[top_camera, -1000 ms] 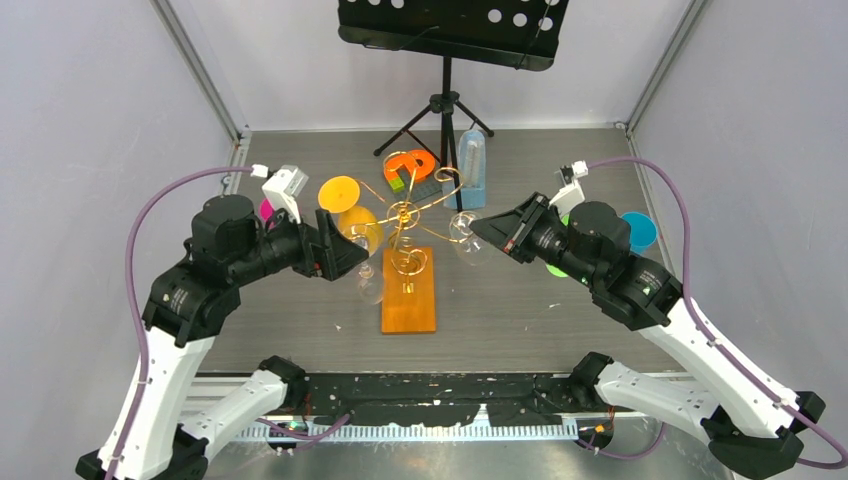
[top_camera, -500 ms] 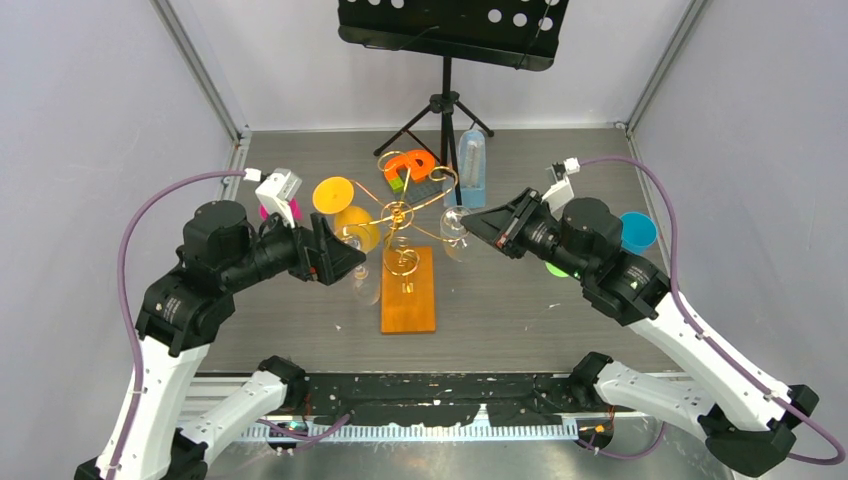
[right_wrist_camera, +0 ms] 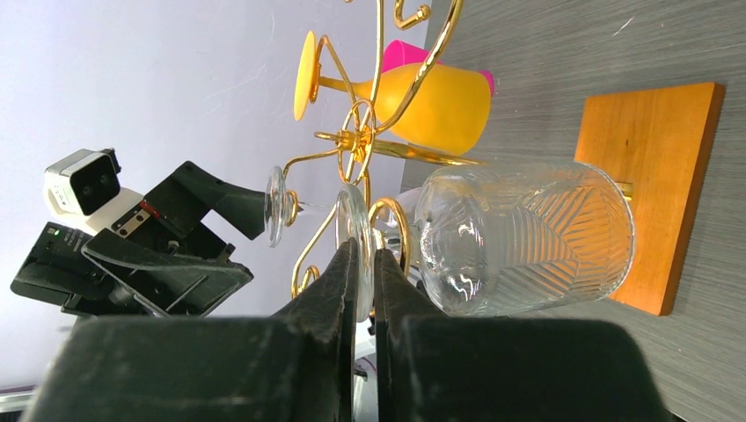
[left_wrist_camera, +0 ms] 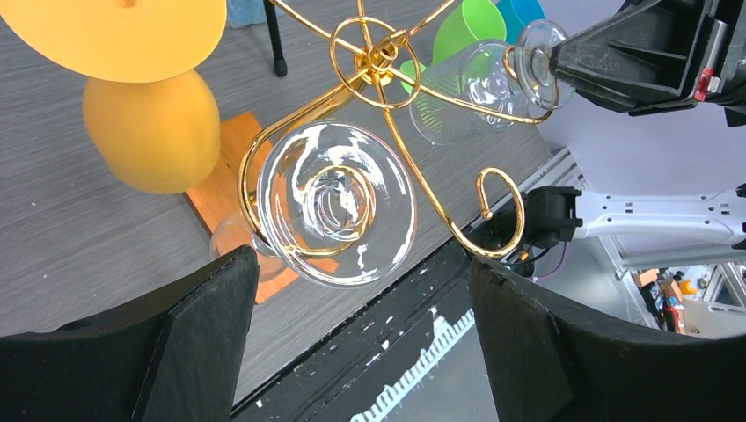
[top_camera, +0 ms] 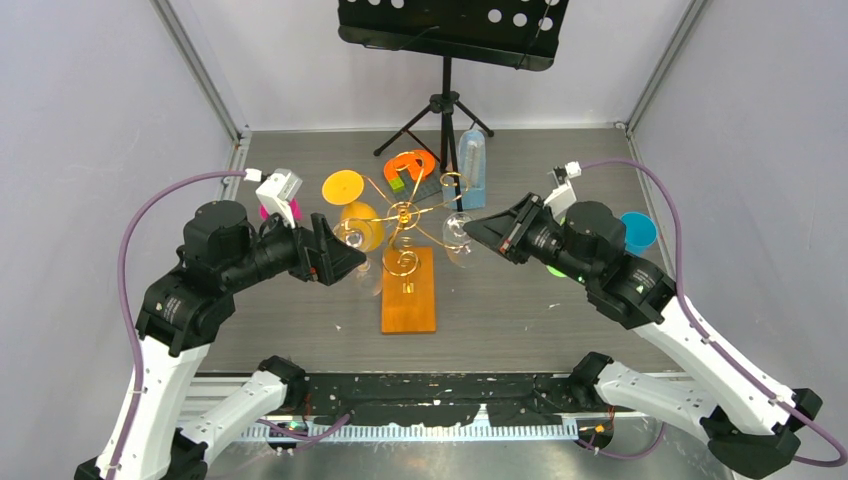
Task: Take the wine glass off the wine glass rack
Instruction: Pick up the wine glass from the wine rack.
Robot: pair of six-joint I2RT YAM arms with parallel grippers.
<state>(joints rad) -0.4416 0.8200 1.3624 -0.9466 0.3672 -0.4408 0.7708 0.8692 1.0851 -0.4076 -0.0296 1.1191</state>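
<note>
The wine glass rack [top_camera: 404,213], gold wire arms on an orange wooden base [top_camera: 410,300], stands mid-table. A clear wine glass [top_camera: 458,232] hangs upside down on its right arm. My right gripper [top_camera: 470,228] is shut on that glass's round foot [right_wrist_camera: 356,230], with the ribbed bowl [right_wrist_camera: 528,237] beside the fingers. A second clear glass [left_wrist_camera: 339,202] hangs on the left arm. My left gripper [left_wrist_camera: 359,264] is open, its jaws either side of that glass's foot and apart from it. A yellow glass [top_camera: 362,225] hangs at the back left.
A black tripod music stand [top_camera: 447,100] stands behind the rack. A blue bottle [top_camera: 472,170] and an orange piece [top_camera: 410,165] sit near it. A blue cup [top_camera: 638,232] and a green cup [top_camera: 553,268] are at the right, a pink cup [top_camera: 266,210] at the left.
My right gripper stayed shut on the right-hand glass's foot, moving only slightly. The rack's arms swung a little. My left gripper stayed in place.
</note>
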